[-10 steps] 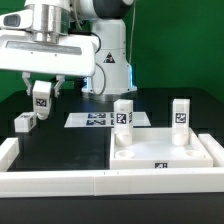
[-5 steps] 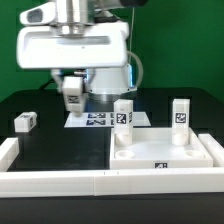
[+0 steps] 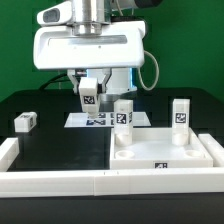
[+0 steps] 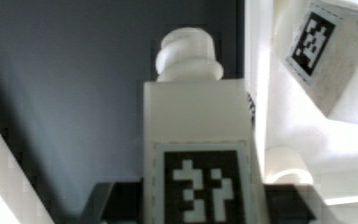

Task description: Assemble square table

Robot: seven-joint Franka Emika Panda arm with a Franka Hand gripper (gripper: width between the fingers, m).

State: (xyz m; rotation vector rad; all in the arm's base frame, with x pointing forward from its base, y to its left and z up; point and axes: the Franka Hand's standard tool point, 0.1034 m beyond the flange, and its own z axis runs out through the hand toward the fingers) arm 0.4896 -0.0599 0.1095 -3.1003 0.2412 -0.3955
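Four legs visible. Held leg (image 3: 90, 101) is clamped between the jaws of the gripper (image 3: 90, 89), mid-frame, in the air over the marker board (image 3: 77, 120). Its tag and peg (image 4: 188, 52) show in the wrist view. Centre leg (image 3: 123, 115) and right leg (image 3: 180, 112) stand upright on the tabletop (image 3: 200, 150), lower right. Loose leg (image 3: 26, 122) lies on the black table (image 3: 60, 145), far left.

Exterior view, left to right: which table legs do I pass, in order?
Small white tagged plastic block leg lying flat → matching leg held in the jaws → first upright leg → second upright leg.
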